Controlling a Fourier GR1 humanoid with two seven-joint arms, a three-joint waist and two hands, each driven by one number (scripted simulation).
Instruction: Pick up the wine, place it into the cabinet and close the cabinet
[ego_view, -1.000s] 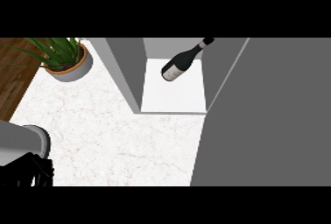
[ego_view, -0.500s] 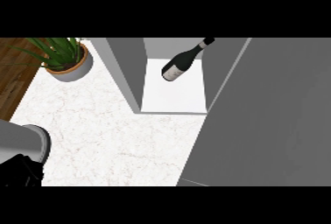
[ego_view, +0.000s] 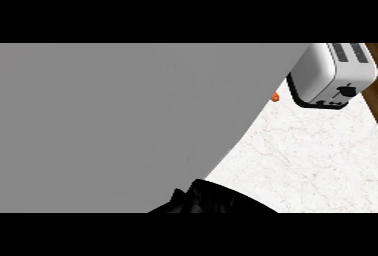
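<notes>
The grey cabinet door (ego_view: 133, 125) fills most of the head view, from the left edge to past the middle. The wine bottle and the inside of the cabinet are hidden behind it or out of view. One black hand (ego_view: 210, 199), which I take for my right hand, shows at the lower edge, right against the door's bottom corner. It is a dark mass with no outline to tell how it is set. My left hand does not show.
A white and black toaster (ego_view: 328, 75) stands at the top right on the white marble counter (ego_view: 310, 165). A small orange object (ego_view: 275, 97) peeks out beside the door's edge, just left of the toaster. A strip of brown wood (ego_view: 373, 100) borders the counter at the right.
The grey door has swung to the left. The open cabinet with the bottle, the potted plant and the left hand no longer show; the grey door now fills it, and a toaster and a hand have appeared.
</notes>
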